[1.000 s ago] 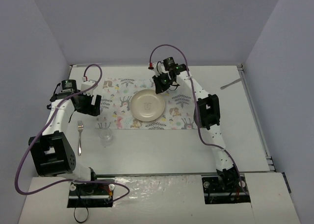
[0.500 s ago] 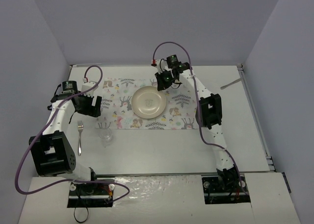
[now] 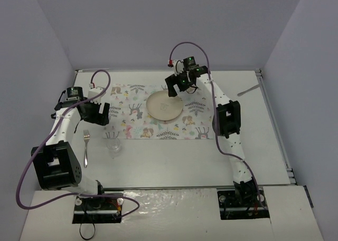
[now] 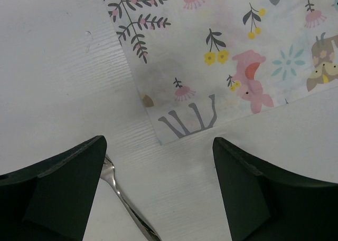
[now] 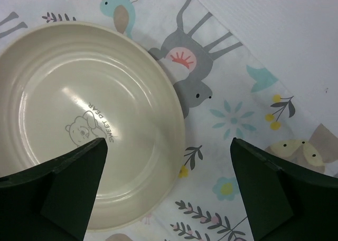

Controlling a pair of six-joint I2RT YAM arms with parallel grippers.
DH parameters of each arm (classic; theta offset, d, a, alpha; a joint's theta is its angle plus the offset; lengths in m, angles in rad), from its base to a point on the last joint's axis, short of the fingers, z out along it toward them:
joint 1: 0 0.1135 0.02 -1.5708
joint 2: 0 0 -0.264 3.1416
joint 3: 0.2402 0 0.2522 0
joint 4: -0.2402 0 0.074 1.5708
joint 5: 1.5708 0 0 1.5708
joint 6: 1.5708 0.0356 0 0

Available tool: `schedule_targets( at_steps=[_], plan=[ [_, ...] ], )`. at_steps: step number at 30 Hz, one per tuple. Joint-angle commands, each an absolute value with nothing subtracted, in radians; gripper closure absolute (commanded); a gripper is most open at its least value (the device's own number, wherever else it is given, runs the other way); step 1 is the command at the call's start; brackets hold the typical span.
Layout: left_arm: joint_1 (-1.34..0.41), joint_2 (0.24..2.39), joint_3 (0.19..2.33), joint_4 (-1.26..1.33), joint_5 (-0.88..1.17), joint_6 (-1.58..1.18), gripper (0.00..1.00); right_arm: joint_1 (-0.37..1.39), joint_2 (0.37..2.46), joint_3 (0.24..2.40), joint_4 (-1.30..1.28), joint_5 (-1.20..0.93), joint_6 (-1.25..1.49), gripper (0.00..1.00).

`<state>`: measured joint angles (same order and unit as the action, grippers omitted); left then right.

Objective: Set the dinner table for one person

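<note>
A cream plate (image 3: 164, 105) with a bear print lies on the animal-and-leaf printed cloth (image 3: 132, 119), which is spread on the dinner table (image 3: 174, 162). My right gripper (image 3: 177, 89) hovers over the plate's far right rim. In the right wrist view this gripper (image 5: 169, 191) is open, its fingers astride the rim of the plate (image 5: 79, 119) and holding nothing. My left gripper (image 3: 97, 117) hangs open over the cloth's near left corner (image 4: 158, 138). A metal fork (image 4: 124, 204) lies just inside its left finger, untouched.
A clear glass (image 3: 112, 146) stands near the fork (image 3: 85, 146) on the left. A knife (image 3: 248, 90) lies at the far right by the edge rail. Grey walls close in the back and sides.
My right gripper has opened and let go of the plate. Before that it carried the plate a little back and to the right on the cloth. The left arm has not moved.
</note>
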<state>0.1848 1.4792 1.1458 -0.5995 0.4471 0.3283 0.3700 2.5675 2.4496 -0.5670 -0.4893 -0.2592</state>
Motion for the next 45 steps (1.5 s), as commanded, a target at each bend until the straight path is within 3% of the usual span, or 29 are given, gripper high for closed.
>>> schedule_targets(
  at_steps=[1, 6, 12, 15, 17, 18, 20, 22, 24, 28, 32, 45],
  plan=[
    [0.190, 1.463, 1.187, -0.563, 0.470, 0.321, 0.21, 0.391, 2.480, 2.461, -0.513, -0.392, -0.256, 0.00],
    [0.190, 1.466, 1.204, -0.572, 0.471, 0.325, 0.21, 0.422, 2.260, 2.333, -0.496, -0.247, -0.268, 0.00],
    [0.189, 1.456, 1.208, -0.559, 0.469, 0.306, 0.24, 0.428, 2.000, 2.019, -0.519, -0.258, -0.383, 0.00],
    [0.189, 1.450, 1.226, -0.574, 0.476, 0.295, 0.24, 0.425, 1.878, 1.797, -0.531, -0.214, -0.447, 0.33],
    [0.189, 1.442, 1.220, -0.568, 0.485, 0.285, 0.26, 0.425, 1.852, 1.668, -0.543, -0.197, -0.460, 0.82],
    [0.189, 1.433, 1.215, -0.567, 0.490, 0.283, 0.31, 0.426, 1.855, 1.637, -0.562, -0.203, -0.454, 0.92],
    [0.189, 1.411, 1.203, -0.567, 0.501, 0.282, 0.48, 0.428, 1.874, 1.607, -0.612, -0.225, -0.436, 1.00],
    [0.189, 1.384, 1.189, -0.571, 0.504, 0.283, 0.77, 0.428, 1.902, 1.599, -0.659, -0.256, -0.437, 1.00],
    [0.189, 1.364, 1.172, -0.581, 0.500, 0.301, 0.82, 0.428, 1.928, 1.579, -0.673, -0.255, -0.434, 1.00],
    [0.189, 1.330, 1.159, -0.656, 0.516, 0.373, 0.69, 0.430, 1.969, 1.516, -0.673, -0.231, -0.431, 1.00],
    [0.189, 1.316, 1.144, -0.709, 0.547, 0.425, 0.63, 0.430, 2.005, 1.477, -0.662, -0.191, -0.412, 1.00],
    [0.189, 1.304, 1.093, -0.743, 0.573, 0.489, 0.59, 0.428, 2.089, 1.308, -0.612, -0.003, -0.424, 1.00]
  ],
)
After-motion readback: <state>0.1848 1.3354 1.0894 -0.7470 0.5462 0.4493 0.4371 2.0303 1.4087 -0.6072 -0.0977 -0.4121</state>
